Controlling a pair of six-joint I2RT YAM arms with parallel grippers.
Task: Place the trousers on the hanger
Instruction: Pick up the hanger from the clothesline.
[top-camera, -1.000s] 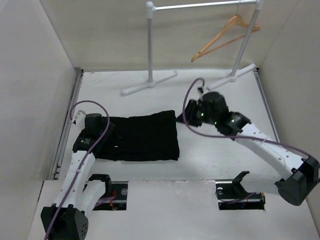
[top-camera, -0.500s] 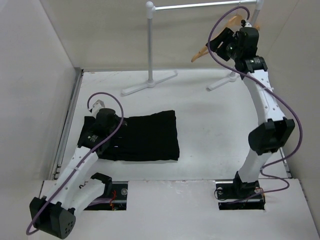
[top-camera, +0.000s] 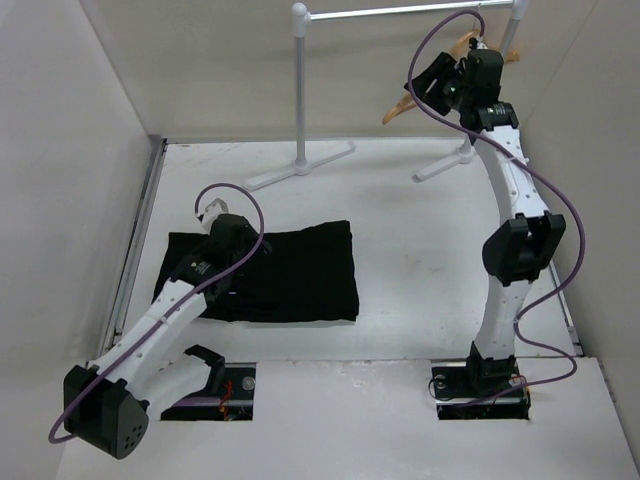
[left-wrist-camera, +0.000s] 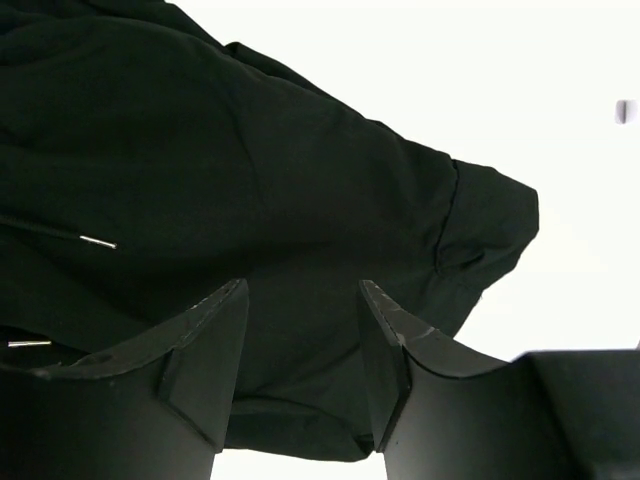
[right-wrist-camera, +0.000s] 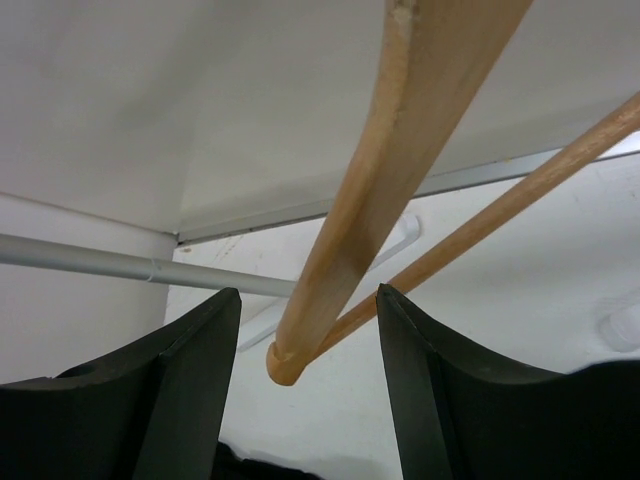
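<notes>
Trousers lie folded on the table under our open-jawed left gripper, while our right gripper straddles the hanging hanger unclenched, so a nudge could swing it away.

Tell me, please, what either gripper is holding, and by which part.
Nothing is held. The right gripper straddles the hanger's shoulder tip, jaws open; the left gripper hangs open over the trousers.

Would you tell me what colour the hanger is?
The hanger is light tan wood, clearest in the right wrist view.
</notes>
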